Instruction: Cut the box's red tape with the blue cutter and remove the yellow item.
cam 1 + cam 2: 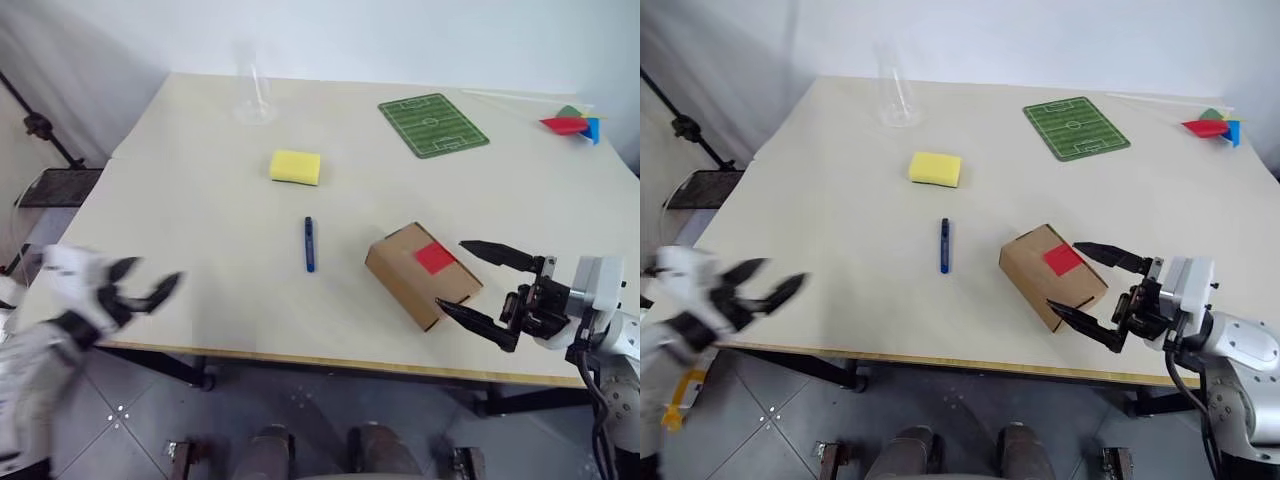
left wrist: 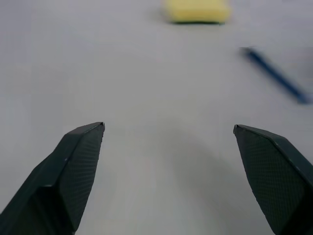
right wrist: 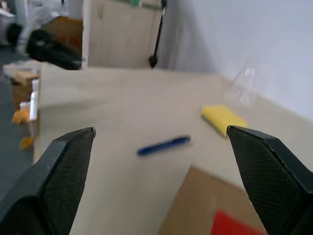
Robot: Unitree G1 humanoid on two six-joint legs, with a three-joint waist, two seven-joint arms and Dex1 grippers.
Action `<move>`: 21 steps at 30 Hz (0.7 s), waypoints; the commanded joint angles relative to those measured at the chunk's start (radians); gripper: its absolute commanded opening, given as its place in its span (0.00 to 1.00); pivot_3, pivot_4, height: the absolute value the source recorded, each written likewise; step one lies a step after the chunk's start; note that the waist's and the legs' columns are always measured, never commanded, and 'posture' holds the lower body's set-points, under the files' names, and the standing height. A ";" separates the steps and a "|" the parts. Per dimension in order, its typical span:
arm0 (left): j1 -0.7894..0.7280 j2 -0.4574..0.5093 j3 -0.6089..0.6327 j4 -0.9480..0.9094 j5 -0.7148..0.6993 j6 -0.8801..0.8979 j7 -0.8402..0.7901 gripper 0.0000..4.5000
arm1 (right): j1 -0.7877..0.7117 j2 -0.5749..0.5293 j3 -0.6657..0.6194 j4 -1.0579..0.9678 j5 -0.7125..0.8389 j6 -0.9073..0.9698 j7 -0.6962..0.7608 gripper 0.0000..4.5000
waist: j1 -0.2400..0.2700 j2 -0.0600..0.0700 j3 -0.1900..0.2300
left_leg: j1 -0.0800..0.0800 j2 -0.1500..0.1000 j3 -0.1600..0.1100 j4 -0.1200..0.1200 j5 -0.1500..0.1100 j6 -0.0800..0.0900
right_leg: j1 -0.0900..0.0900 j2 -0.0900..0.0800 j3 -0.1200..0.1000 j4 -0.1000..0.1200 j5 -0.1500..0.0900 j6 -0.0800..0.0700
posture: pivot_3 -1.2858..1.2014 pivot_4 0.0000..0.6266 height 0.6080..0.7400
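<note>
One box (image 1: 422,274), one cutter (image 1: 310,244), one sponge (image 1: 296,166).

The table (image 1: 200,220) has a smooth, matt, pale top. The box (image 1: 410,275) is plain brown cardboard, its red tape (image 1: 435,257) smooth. The yellow sponge (image 1: 296,166) looks soft and foamy; the far flask (image 1: 255,95) is clear and glassy.

No words, labels, brand names or numbers can be read anywhere. The only markings are the white pitch lines on the green football-field mat (image 1: 433,125), lying on the worktop well beyond the right tool (image 1: 478,282); they form no letters or figures.
</note>
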 commanded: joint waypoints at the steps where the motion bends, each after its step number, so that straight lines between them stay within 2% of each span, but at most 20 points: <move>1: -0.090 -0.124 -0.130 -0.102 0.003 0.099 0.188 1.00 | 0.030 -0.005 -0.044 -0.066 0.026 -0.013 -0.021 1.00 | -0.011 0.000 0.000 | 0.000 0.001 0.001 0.000 0.001 -0.001 | 0.000 0.001 0.001 0.000 0.000 0.000 | 0.52 0.24 1.00; 4: -0.148 -0.174 -0.241 -0.107 0.094 0.128 0.293 1.00 | 0.068 -0.003 -0.057 -0.103 0.040 -0.004 -0.043 1.00 | -0.024 0.000 0.000 | 0.001 0.003 0.004 0.000 0.001 -0.002 | -0.001 0.003 0.002 0.000 0.000 0.000 | 0.52 0.24 1.00; 5: -0.173 -0.182 -0.302 -0.088 0.159 0.129 0.346 1.00 | 0.089 -0.003 -0.065 -0.114 0.042 -0.005 -0.045 1.00 | -0.023 0.000 0.000 | 0.001 0.003 0.004 -0.001 0.001 -0.003 | -0.001 0.004 0.003 0.000 0.000 0.000 | 0.52 0.24 1.00; 8: -0.235 -0.251 -0.396 -0.013 0.219 0.127 0.410 1.00 | 0.130 -0.003 -0.085 -0.133 0.044 -0.019 -0.047 1.00 | -0.015 0.000 0.000 | 0.002 0.003 0.004 -0.003 0.003 -0.004 | -0.001 0.004 0.003 0.000 0.000 0.000 | 0.52 0.24 1.00; 11: -0.298 -0.328 -0.430 0.065 0.253 0.122 0.449 1.00 | 0.142 -0.006 -0.102 -0.145 0.053 -0.014 -0.062 1.00 | -0.007 -0.001 0.000 | 0.002 0.001 0.004 -0.003 0.003 -0.003 | 0.000 0.003 0.003 -0.001 0.000 0.000 | 0.52 0.24 1.00; 16: -0.390 -0.358 -0.536 0.214 0.342 0.038 0.428 1.00 | 0.144 -0.011 -0.102 -0.175 0.076 0.006 -0.094 1.00 | 0.005 -0.001 0.000 | 0.001 0.001 0.004 -0.003 0.004 -0.003 | -0.001 0.003 0.004 -0.001 0.000 0.000 | 0.52 0.24 1.00; 21: -0.442 -0.408 -0.561 0.311 0.417 0.023 0.478 1.00 | 0.146 -0.015 -0.098 -0.194 0.091 0.021 -0.108 1.00 | 0.009 -0.001 0.000 | 0.001 0.001 0.004 -0.003 0.004 -0.003 | -0.001 0.003 0.003 -0.002 0.000 0.000 | 0.52 0.24 1.00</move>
